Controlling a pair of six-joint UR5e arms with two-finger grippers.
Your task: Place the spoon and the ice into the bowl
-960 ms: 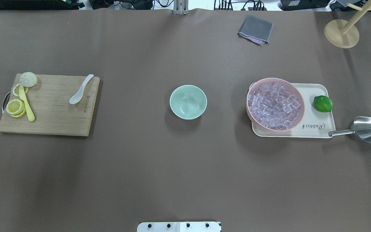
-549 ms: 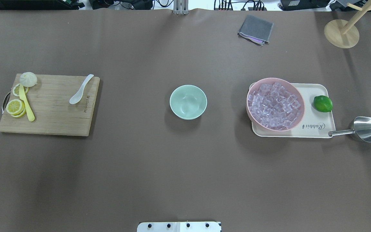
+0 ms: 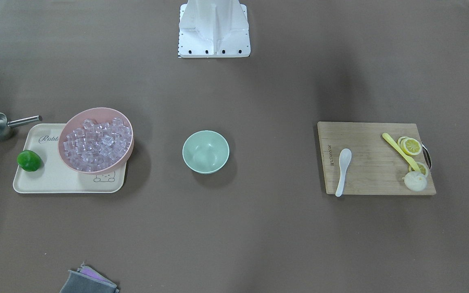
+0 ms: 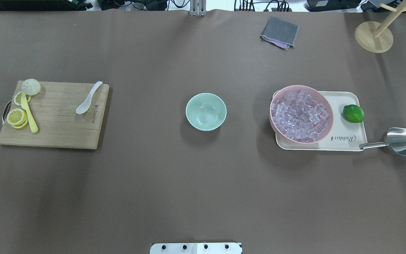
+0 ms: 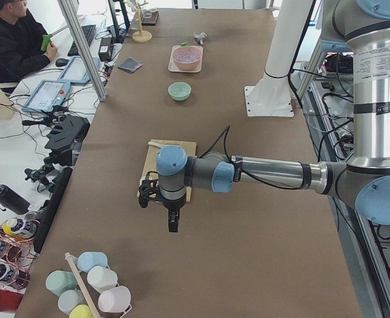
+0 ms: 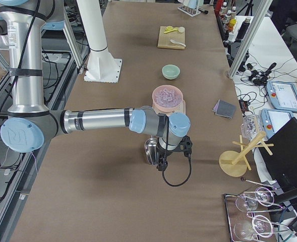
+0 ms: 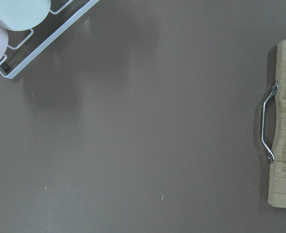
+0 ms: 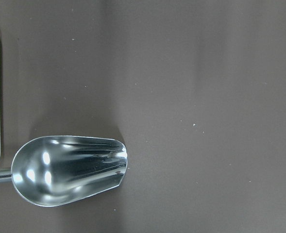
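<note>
Lime (image 4: 353, 113) on tray (image 4: 347, 144); metal scoop (image 4: 402, 141) beside; perhaps a bun (image 4: 31, 86) on board (image 4: 58, 130).

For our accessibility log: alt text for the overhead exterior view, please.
An empty mint-green bowl sits mid-table; no robot arm shows. At left, a white spoon lies on a cutting board with lemon slices; at right, a pink bowl of ice stands on a tray with a lime, a metal scoop beside it.

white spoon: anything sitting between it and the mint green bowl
Nothing visible does. The spoon lies on the cutting board, near the edge facing the bowl, and only bare table lies between that edge and the bowl.
</note>
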